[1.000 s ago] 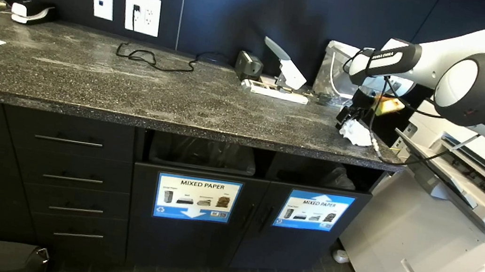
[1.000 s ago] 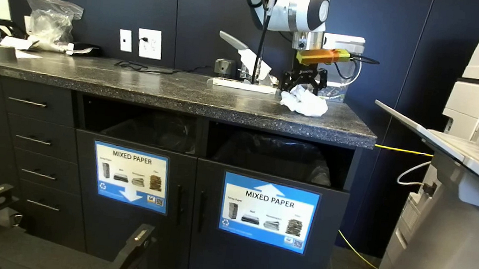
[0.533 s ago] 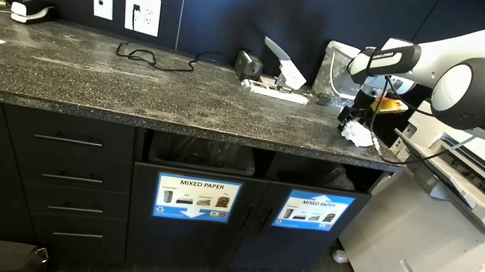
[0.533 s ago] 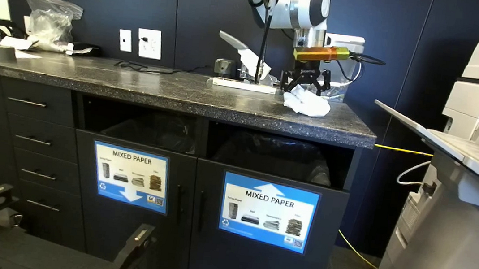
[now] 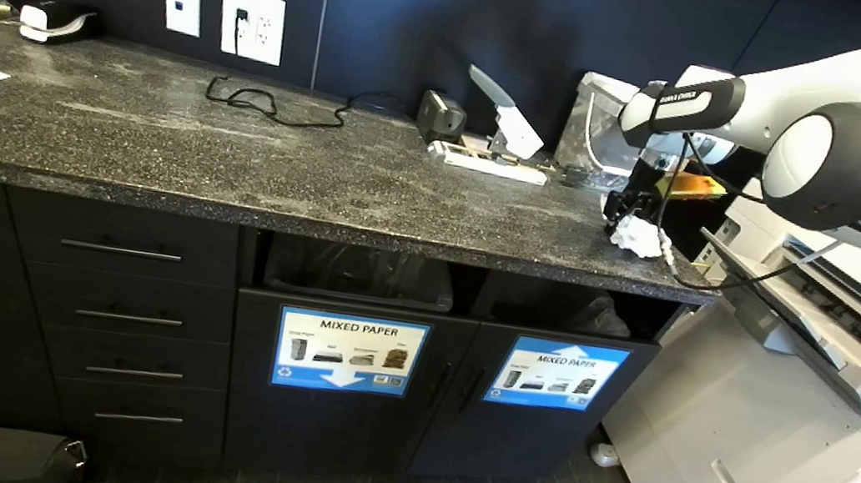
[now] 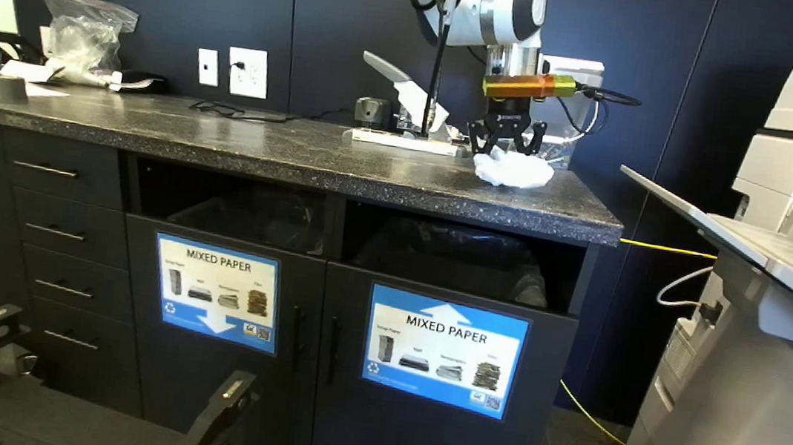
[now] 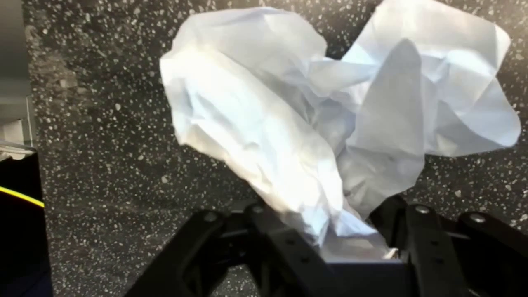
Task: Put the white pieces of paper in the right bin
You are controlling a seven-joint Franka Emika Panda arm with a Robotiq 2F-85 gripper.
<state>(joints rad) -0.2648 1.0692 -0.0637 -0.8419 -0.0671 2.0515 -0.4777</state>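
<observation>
A crumpled white piece of paper (image 6: 518,173) lies near the right end of the counter. Around its upper edge my black gripper (image 6: 502,151) points down, jaws partly apart. In the wrist view, folds of white paper (image 7: 288,136) reach back between the gripper's fingers (image 7: 288,239); whether these lobes are one piece or two is unclear. Paper seems to meet the fingers, but a firm hold does not show. Below the counter is the right bin (image 6: 451,270), a dark lined opening over a sign (image 6: 445,351) with an upward arrow; its floor is hidden.
A similar left bin (image 6: 255,218) stands beside it. The counter's front edge (image 6: 371,179) overhangs both openings. Behind the gripper are a lever-armed white tool (image 6: 406,141), a dark sharpener (image 6: 373,112) and a translucent container (image 5: 589,129). A printer (image 6: 747,352) stands to the right.
The gripper's fingers have come closer together around the paper. The paper has shifted slightly right in the exterior views and looks flatter on top. The arm has moved only a little.
</observation>
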